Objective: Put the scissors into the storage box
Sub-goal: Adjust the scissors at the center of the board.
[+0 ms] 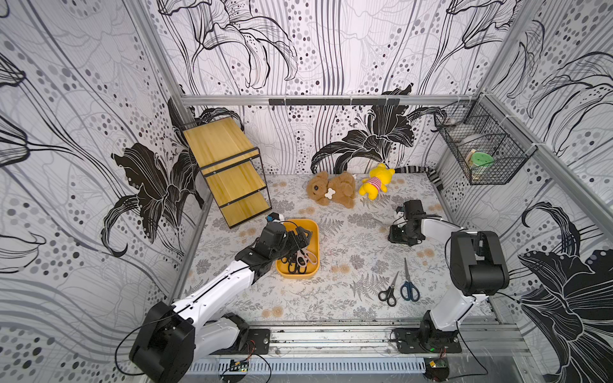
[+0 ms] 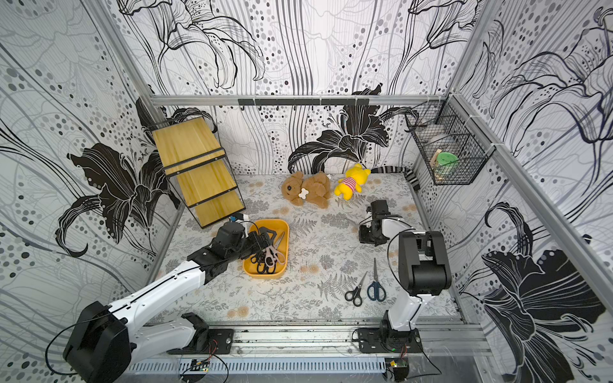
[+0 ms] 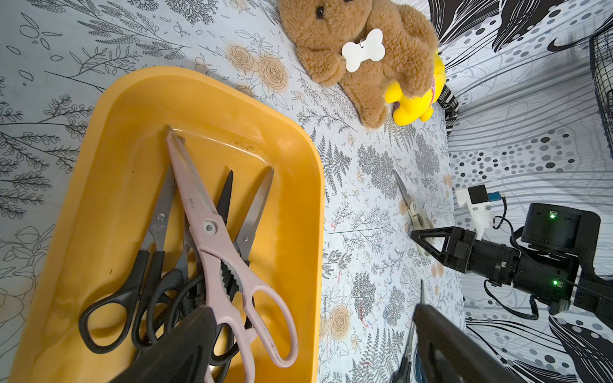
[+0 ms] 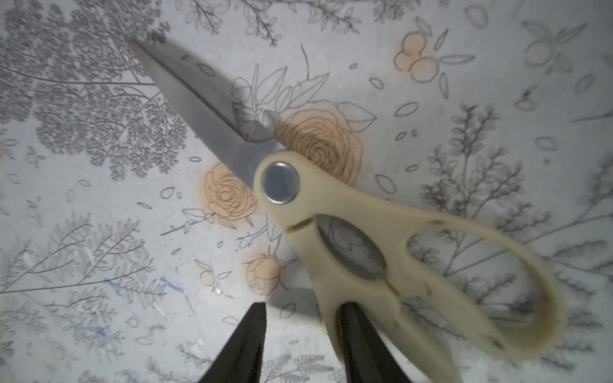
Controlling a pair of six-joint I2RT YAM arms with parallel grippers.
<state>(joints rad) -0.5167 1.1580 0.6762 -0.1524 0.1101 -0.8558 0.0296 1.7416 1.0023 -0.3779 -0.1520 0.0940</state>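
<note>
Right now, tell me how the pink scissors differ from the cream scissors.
The pink scissors lie in the storage box, atop black-handled pairs; the cream scissors lie alone on the mat. The pink scissors' handles are pink, the cream scissors' cream. Both have their blades shut.

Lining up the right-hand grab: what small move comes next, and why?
Probably nudge the right gripper sideways toward the cream scissors: one finger sits over the handle, only cloth shows between the jaws, so closing now likely misses.

The left gripper is hanging over the storage box on its left side; bare mat is lying open between the box and the right gripper; the wooden shelf rack is standing just behind.
</note>
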